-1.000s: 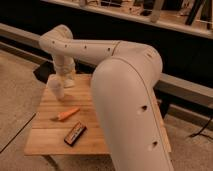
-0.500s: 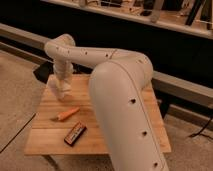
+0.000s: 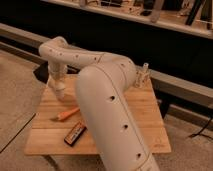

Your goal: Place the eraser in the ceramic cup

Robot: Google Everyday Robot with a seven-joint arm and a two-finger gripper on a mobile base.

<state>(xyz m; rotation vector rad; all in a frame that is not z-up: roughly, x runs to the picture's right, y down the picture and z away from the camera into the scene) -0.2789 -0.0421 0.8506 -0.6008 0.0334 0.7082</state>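
My white arm (image 3: 107,100) reaches across the wooden table (image 3: 145,120) to its far left corner. My gripper (image 3: 60,91) points down there, well above the table top. The eraser does not show in the camera view. The ceramic cup shows in part; the wrist and gripper partly cover that corner of the table. I cannot tell whether the gripper holds anything.
An orange stick-shaped object (image 3: 67,114) lies on the left part of the table. A dark flat bar with orange trim (image 3: 75,133) lies near the front left edge. A small pale upright object (image 3: 144,75) stands at the back right edge. A dark wall runs behind the table.
The arm's big link has swung left and closer to the camera. The gripper has stayed over the table's far left corner and sits slightly lower.
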